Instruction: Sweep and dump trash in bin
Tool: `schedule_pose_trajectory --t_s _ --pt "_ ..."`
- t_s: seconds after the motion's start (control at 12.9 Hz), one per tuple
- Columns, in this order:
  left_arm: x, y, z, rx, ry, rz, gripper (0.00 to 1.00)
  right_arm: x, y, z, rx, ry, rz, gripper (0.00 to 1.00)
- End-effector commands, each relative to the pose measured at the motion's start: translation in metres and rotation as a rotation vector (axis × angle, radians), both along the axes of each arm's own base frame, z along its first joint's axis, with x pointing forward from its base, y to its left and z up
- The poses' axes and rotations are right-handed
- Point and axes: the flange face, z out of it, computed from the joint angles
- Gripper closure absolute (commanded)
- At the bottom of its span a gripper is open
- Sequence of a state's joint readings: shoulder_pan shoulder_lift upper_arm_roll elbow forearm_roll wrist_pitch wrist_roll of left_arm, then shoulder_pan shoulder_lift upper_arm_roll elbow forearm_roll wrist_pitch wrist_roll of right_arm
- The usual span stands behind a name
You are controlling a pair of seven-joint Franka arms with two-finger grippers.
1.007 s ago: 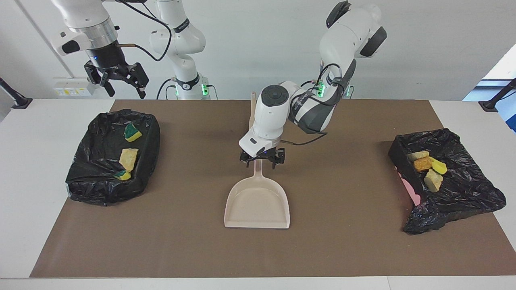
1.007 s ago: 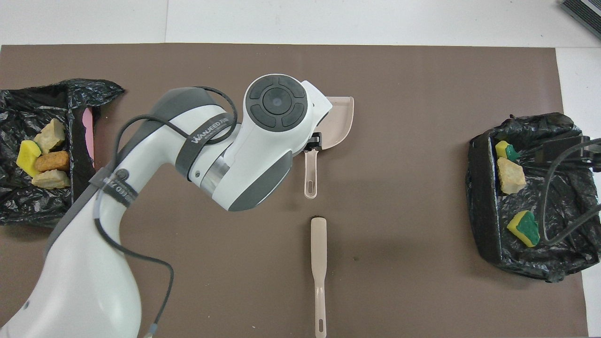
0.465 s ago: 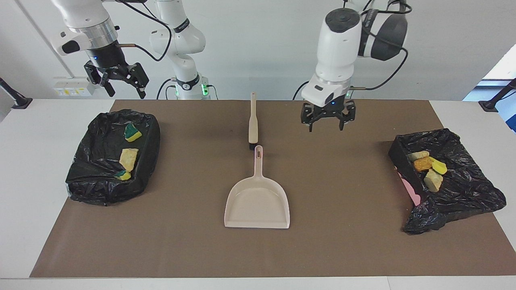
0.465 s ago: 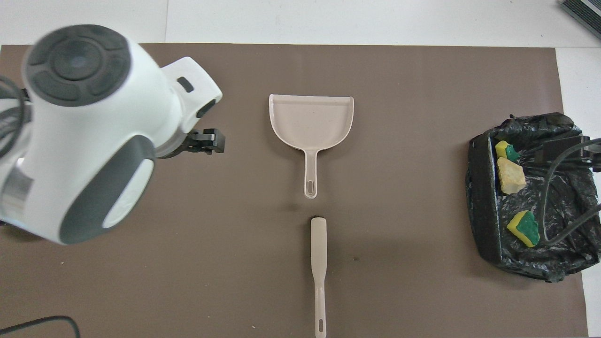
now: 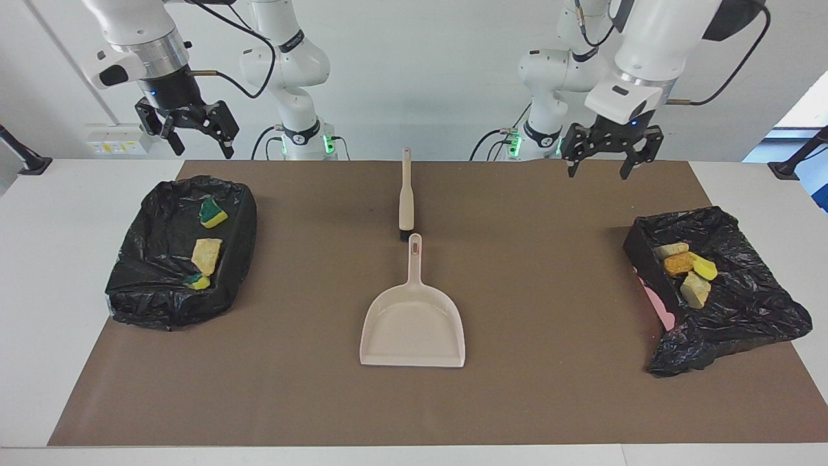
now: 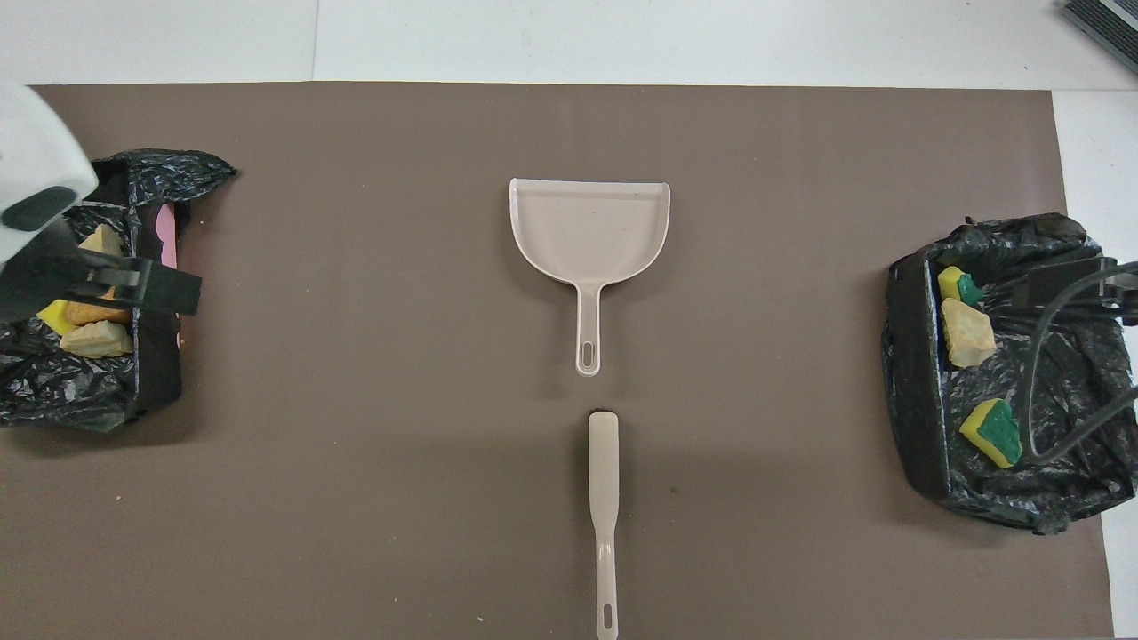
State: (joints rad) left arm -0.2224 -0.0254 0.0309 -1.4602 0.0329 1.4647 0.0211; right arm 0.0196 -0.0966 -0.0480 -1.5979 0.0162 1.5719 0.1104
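The trash lies as yellow, green-backed and tan sponge chunks in two black-bagged bins. Three chunks [image 5: 207, 254] [image 6: 967, 331] are in the bin [image 5: 236, 252] [image 6: 911, 391] at the right arm's end. Several chunks [image 5: 679, 263] [image 6: 96, 338] are in the bin [image 5: 731, 304] [image 6: 62, 400] at the left arm's end. The beige dustpan [image 5: 414, 327] [image 6: 589, 227] lies flat mid-mat with nothing in it. A beige brush [image 5: 405, 194] [image 6: 603, 480] lies nearer the robots, in line with the pan's handle. My left gripper [image 5: 599, 169] [image 6: 107, 283] hangs open and high near its bin. My right gripper [image 5: 202, 145] waits open above its bin.
A brown mat [image 5: 556, 388] [image 6: 356, 489] covers most of the white table [image 5: 39, 291]. A pink sheet [image 5: 656, 304] [image 6: 165, 236] shows at the edge of the bin at the left arm's end. The right arm's cables [image 6: 1067, 293] hang over its bin.
My left gripper has left the dustpan's handle, risen and swung back toward its own end of the table. The dustpan stays flat where it was. The right arm has not moved.
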Motion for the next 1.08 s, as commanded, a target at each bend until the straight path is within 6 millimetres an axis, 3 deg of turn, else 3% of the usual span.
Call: schedule_pose_trajectory --t_s 0.0,0.23,0.46,1.01 --pt "-0.014 0.026 0.006 -0.018 0.020 -0.079 0.00 -0.003 0.000 0.002 0.015 0.007 0.010 0.00" --pt "-0.016 0.059 0.014 -0.023 0.046 -0.036 0.00 -0.003 0.000 0.002 0.015 0.007 0.010 0.00" --pt "-0.021 0.076 0.029 -0.067 0.103 0.000 0.00 -0.003 0.000 0.002 0.015 0.007 0.010 0.00" --pt "-0.022 0.058 0.034 -0.053 0.076 -0.027 0.00 -0.003 0.000 0.002 0.015 0.007 0.010 0.00"
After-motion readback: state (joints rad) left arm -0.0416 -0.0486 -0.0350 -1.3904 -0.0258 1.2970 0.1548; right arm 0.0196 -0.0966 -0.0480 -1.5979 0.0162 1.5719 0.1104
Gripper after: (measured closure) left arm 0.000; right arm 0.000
